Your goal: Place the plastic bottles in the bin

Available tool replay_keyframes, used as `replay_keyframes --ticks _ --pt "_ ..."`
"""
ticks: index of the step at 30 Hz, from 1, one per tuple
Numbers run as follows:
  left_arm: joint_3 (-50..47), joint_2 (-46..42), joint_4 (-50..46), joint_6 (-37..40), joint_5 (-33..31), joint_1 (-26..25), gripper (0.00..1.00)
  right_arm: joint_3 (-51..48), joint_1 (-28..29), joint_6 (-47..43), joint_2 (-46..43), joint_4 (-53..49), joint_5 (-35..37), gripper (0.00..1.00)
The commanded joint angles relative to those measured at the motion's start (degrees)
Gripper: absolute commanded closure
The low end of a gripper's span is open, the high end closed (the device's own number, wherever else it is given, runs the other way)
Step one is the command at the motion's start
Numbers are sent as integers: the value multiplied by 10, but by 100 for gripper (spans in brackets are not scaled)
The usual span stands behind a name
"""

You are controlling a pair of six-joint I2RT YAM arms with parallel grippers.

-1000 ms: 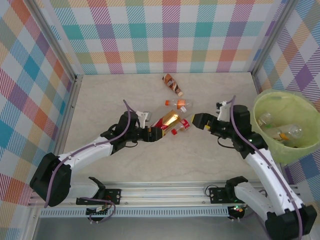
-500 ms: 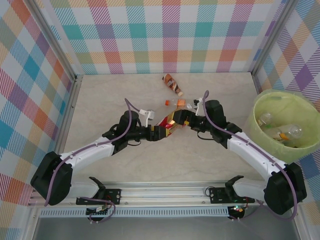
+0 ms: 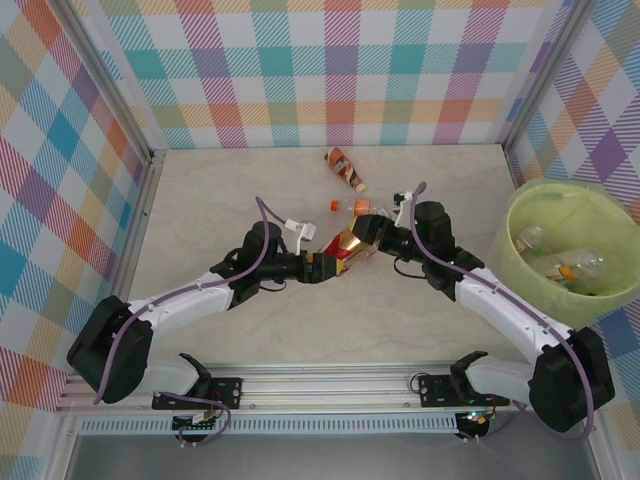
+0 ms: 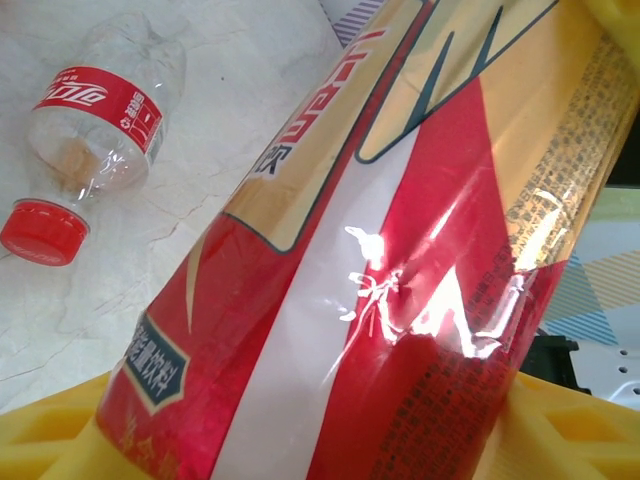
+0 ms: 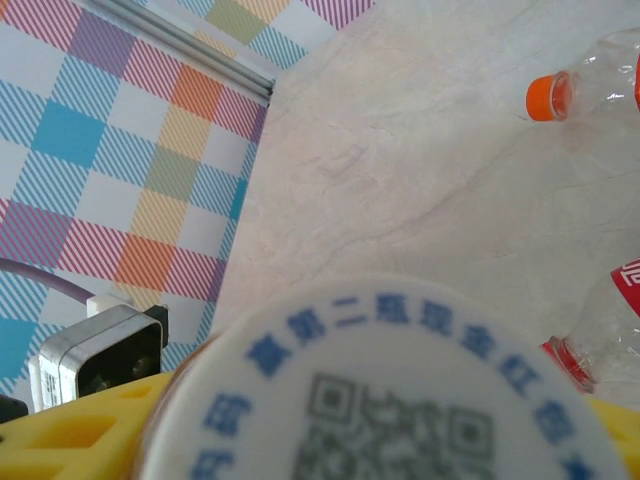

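Gold-and-red bottle (image 3: 345,243) is off the table (image 3: 220,200), spanning between both arms mid-workspace. Left gripper (image 3: 322,264) is clamped on its lower body; in the left wrist view the label sits tight between the yellow pads (image 4: 60,440). Right gripper (image 3: 366,228) is at the other end, and the right wrist view has the white cap (image 5: 380,400) bracketed by its fingers. Can't tell if they're actually squeezing yet. Looks like a handover toward the bin side.

Progress: bin (image 3: 590,305) at right holds a few bottles (image 3: 578,265), so it's partly done. Still loose: red-capped bottle (image 4: 100,110) lying just past the held one, orange-capped bottle (image 3: 356,206) beyond that, brown bottle (image 3: 345,168) furthest, near the back wall. Plus the one in hand.

Versus 1 s ago: right gripper was well apart from the bottle, over toward the bin; it has swung in onto the cap end. Left arm has pushed forward slightly, same grip.
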Motion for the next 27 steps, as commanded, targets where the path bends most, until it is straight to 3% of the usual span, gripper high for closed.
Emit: replay_keyframes --ticks 1,4,6,8,13,18,25,27 --pt "24 7 16 -3 -2 -8 27 5 3 -23 -35 -8 5 41" --pt "25 11 23 -8 6 -8 21 7 3 -37 -54 -32 16 48" --pt "24 9 30 -12 6 -8 7 20 2 -51 -64 -64 32 50" --pt "17 4 42 -14 6 -8 0 43 2 -78 -76 -115 55 51" --pt "1 -13 40 -13 -32 -8 0 117 1 -166 -123 -251 141 54" --pt "-20 -30 20 -20 -139 -7 0 210 1 -256 -154 -384 280 56" --pt "-36 -46 12 -37 -217 -6 0 299 0 -388 -179 -423 493 59" --pt "-37 -48 8 -37 -224 -5 0 311 -16 -412 -187 -407 522 61"
